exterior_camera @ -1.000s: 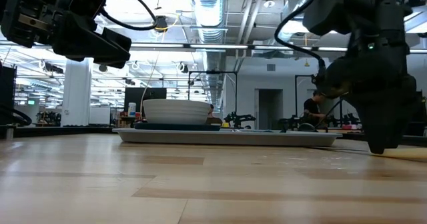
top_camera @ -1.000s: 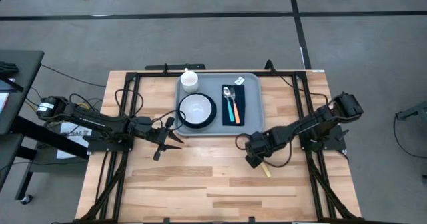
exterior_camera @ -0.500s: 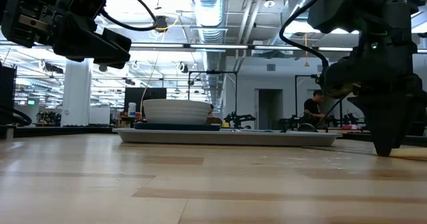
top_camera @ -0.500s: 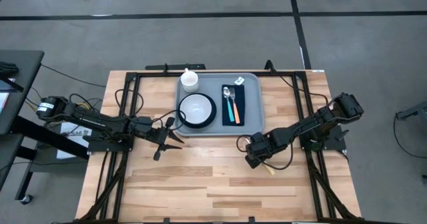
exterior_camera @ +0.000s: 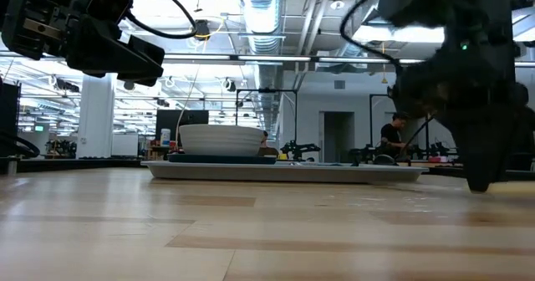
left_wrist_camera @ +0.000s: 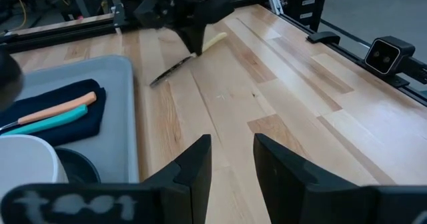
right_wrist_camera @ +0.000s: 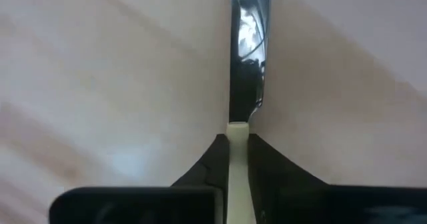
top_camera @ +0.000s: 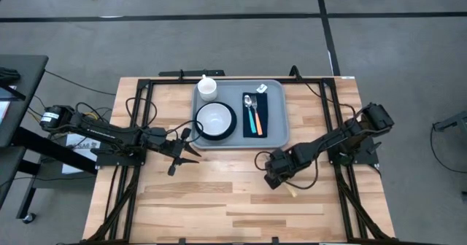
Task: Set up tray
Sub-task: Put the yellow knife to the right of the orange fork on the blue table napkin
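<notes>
The light blue-grey tray (top_camera: 277, 132) lies at the table's far middle. It carries a white bowl (top_camera: 214, 118) on a dark plate, a white cup (top_camera: 207, 87), and a navy napkin (top_camera: 263, 112) with a teal-handled spoon and an orange-handled fork. A knife with a cream handle (top_camera: 290, 190) lies on the wood near the tray's near right corner, and my right gripper (top_camera: 276, 173) is shut on it. My left gripper (top_camera: 191, 152) hovers open off the tray's near left corner. My right gripper pinches the knife's cream handle (right_wrist_camera: 237, 134) between its two fingers, close to where the steel blade (right_wrist_camera: 248, 51) begins. The fingers point down from above and stand across the knife. In the left wrist view the blade (left_wrist_camera: 170, 72) stretches low along the wood; whether it rests there I cannot tell.
Black frame rails (top_camera: 131, 128) run along the table's left, right and far sides. Bare wood (top_camera: 219, 201) stretches across the near half of the table. In the low view a person (exterior_camera: 389, 139) shows far back in the room.
My right gripper has shifted a little toward the table's near left over the knife, and its arm has moved with it. The tray and its dishes have stayed put.
</notes>
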Controlling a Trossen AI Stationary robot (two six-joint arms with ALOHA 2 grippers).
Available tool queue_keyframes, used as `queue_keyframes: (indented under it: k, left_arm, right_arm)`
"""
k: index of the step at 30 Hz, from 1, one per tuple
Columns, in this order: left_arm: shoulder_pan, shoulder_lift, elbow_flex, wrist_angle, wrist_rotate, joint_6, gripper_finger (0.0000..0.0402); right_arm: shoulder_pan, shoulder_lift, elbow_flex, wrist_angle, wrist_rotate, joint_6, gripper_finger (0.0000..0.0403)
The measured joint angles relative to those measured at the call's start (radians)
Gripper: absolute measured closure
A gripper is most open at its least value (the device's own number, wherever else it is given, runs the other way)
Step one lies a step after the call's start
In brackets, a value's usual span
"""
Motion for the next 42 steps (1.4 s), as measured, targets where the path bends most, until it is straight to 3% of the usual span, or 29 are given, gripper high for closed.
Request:
queue_keyframes:
  k: [13,21,35,42]
  left_arm:
    - [0.0,0.0,0.0,-0.003,0.0,0.0,0.0299]
    - [0.0,0.0,0.0,-0.002,0.0,0.0,0.0299]
    - [0.0,0.0,0.0,0.001,-0.007,0.0,0.0299]
    - [0.0,0.0,0.0,0.001,-0.008,-0.001,0.0299]
  right_arm:
    - [0.011,-0.006,0.103,-0.049,0.047,0.02,0.0387]
    - [-0.056,-0.006,0.173,-0.163,0.05,-0.027,0.0387]
    - [-0.391,-0.008,0.218,-0.215,0.025,-0.279,0.0388]
    - [-0.563,-0.008,0.218,-0.185,0.032,-0.309,0.0387]
